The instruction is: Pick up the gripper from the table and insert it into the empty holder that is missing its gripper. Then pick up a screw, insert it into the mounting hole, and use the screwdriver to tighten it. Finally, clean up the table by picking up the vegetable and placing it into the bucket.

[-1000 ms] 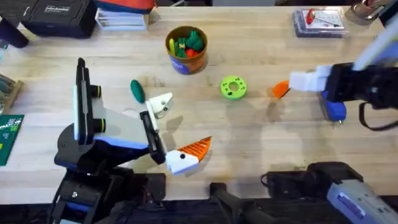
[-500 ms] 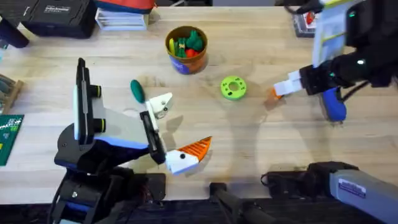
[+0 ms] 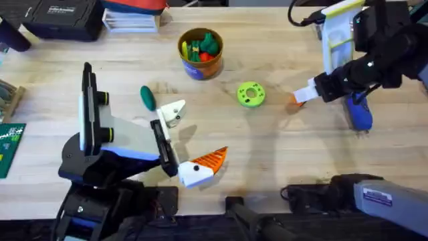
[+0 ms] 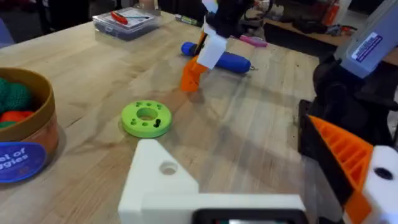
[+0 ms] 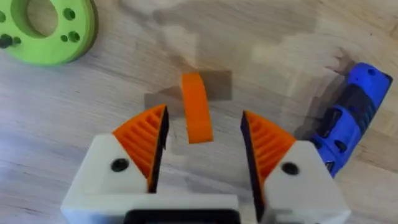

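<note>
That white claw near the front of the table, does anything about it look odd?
Yes. The white plastic finger block has a bare face, while its partner carries an orange ribbed pad. A matching orange plastic wedge lies loose on the wooden table.

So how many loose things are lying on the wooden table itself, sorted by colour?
Orange: 1, the gripper
Blue: 1, the screwdriver
Dark green: 1, the vegetable
Lime green: 1, the round disc
Blue and yellow: 1, the bucket
Total: 5, not counting the cases and other things along the table's edges
</note>
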Controlling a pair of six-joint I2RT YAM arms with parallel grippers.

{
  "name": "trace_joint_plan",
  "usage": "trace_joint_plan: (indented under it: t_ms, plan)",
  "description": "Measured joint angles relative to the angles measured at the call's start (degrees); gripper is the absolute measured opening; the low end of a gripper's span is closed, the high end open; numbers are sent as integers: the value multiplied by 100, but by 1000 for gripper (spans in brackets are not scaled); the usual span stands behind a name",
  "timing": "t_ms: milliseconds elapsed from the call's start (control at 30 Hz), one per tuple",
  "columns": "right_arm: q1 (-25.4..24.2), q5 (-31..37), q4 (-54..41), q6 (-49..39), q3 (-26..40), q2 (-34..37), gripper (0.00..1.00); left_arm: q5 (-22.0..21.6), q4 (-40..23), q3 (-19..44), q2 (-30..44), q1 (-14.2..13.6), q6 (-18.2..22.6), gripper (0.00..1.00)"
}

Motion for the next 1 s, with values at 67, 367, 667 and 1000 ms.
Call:
trace_joint_plan:
  t_ms: [67,367,667,1000]
  plan:
    - [0,0,0,-1,0,0,663,0,0,0,0,0,0,985]
    - [0,-113,5,-7,4,133,560,0,0,0,0,0,0,985]
    - [7,-236,15,-20,28,179,20,0,0,0,0,0,0,985]
    - [17,-282,-448,315,679,-1006,7,0,0,0,0,0,0,985]
